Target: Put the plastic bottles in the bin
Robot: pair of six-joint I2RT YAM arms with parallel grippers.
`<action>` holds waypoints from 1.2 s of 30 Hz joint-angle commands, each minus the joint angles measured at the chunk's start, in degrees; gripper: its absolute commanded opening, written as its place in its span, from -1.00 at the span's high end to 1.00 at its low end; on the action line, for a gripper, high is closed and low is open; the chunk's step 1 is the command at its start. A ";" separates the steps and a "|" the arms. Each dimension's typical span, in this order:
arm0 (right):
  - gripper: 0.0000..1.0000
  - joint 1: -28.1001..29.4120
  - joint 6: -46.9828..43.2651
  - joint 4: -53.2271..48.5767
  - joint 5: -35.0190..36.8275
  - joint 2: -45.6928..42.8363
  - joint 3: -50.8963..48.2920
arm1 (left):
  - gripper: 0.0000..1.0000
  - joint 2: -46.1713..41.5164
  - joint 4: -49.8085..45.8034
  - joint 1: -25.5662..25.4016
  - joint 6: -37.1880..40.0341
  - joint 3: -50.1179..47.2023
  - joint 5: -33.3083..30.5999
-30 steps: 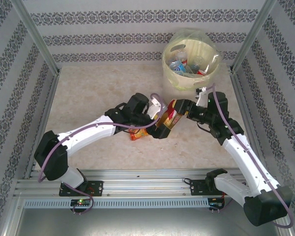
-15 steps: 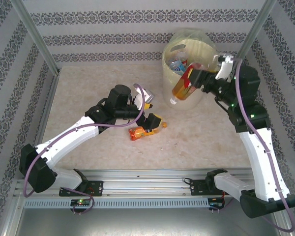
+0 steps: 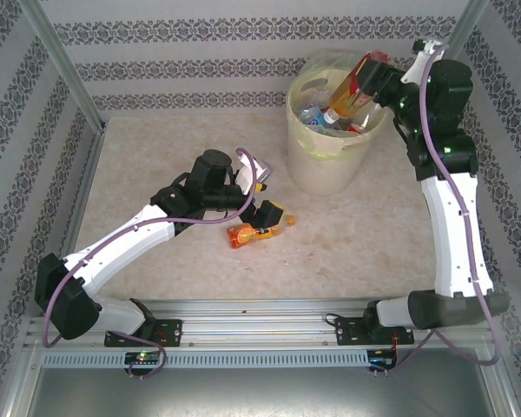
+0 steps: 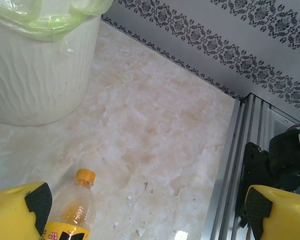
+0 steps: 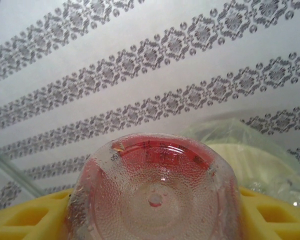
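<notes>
Right gripper (image 3: 373, 80) gripping bottle (image 3: 349, 92) tilted cap-down over bin (image 3: 328, 169), left gripper (image 4: 146, 202) spread wide above orange bottle (image 4: 76, 209) on table (image 3: 156, 165)

Light is bright, even and diffuse, falling from above. In the overhead view the pale worktop (image 3: 156, 174) carries only faint, soft shadows under the left arm (image 3: 139, 234) and at the foot of the bin (image 3: 321, 169), whose bag-lined rim shines a little. That picture is sharp, though its frame posts lean outward toward the corners. In the left wrist view the bin's wall is nearly washed out to white, and the yellow pads (image 4: 10, 215) of the left hand (image 4: 146, 202) look soft. In the right wrist view the bottle (image 5: 155, 195) sits close to the lens, its dimpled base crisp and the wallpaper (image 5: 140, 75) behind a shade softer.
</notes>
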 commanded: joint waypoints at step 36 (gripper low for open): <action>-0.22 -0.01 7.59 6.74 6.27 32.07 14.19 | -1.00 0.78 -0.18 0.42 -3.37 0.48 -4.86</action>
